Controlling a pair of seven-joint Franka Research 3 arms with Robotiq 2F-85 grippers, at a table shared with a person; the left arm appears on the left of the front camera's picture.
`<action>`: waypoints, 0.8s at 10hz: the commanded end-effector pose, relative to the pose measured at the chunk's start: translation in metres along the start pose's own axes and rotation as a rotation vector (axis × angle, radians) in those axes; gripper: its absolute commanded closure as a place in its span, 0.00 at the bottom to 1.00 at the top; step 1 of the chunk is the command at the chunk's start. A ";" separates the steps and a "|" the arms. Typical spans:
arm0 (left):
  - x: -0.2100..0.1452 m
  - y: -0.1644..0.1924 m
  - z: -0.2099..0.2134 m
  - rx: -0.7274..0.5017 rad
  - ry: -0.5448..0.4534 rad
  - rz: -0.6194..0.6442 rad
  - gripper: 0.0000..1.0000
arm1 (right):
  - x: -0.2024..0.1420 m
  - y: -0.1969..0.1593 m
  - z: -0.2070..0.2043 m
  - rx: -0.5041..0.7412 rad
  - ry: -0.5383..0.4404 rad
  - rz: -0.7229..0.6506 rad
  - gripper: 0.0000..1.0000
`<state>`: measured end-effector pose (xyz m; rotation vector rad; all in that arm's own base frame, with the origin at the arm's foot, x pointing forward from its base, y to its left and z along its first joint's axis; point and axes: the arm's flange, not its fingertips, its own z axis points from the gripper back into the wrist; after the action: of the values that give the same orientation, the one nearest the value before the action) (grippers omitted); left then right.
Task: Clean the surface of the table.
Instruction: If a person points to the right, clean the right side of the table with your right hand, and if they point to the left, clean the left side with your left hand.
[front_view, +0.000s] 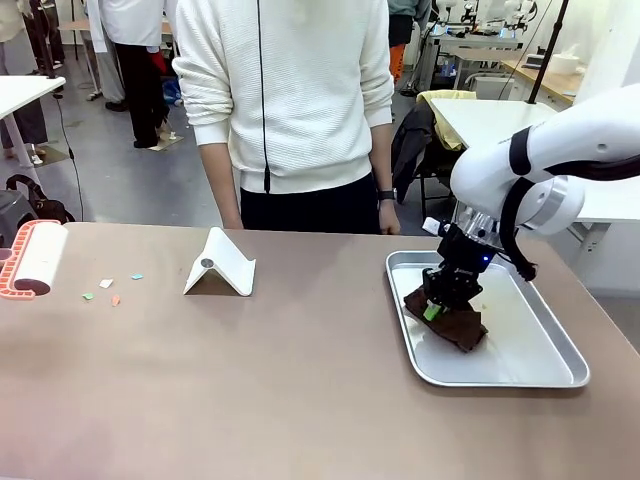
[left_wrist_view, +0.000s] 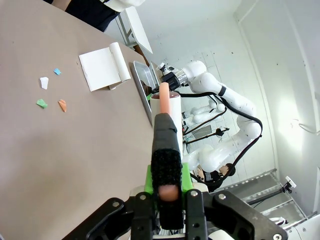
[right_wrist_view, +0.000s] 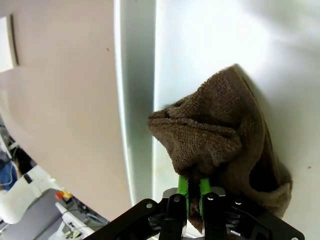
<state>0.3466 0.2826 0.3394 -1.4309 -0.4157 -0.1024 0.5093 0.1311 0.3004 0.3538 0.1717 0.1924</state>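
Right gripper (front_view: 441, 300) clamped on the brown terry cloth (front_view: 458, 327) in the silver metal tray (front_view: 540, 345); left gripper (left_wrist_view: 167, 172) pinching the orange-handled white lint roller (front_view: 38, 256), left edge of the taupe table (front_view: 250, 390).

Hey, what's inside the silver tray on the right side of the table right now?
A crumpled brown cloth lies in the silver tray, pinched by the shut right gripper. The rest of the tray floor looks bare. Anything beneath the cloth is covered.

Wide matte taupe-brown table (front_view: 300, 400), lightly littered
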 end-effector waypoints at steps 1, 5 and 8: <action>-0.001 -0.004 -0.002 -0.001 -0.003 -0.017 1.00 | 0.003 -0.021 0.003 -0.067 -0.080 -0.124 0.91; -0.001 -0.004 -0.002 -0.001 -0.003 -0.017 1.00 | 0.007 -0.059 0.019 -0.030 -0.210 -0.360 0.91; -0.001 -0.004 -0.002 -0.001 -0.003 -0.017 1.00 | 0.010 -0.086 0.031 0.103 -0.214 -0.640 0.91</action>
<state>0.3466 0.2826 0.3394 -1.4307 -0.4158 -0.1023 0.5362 0.0496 0.3029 0.3698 0.0620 -0.3630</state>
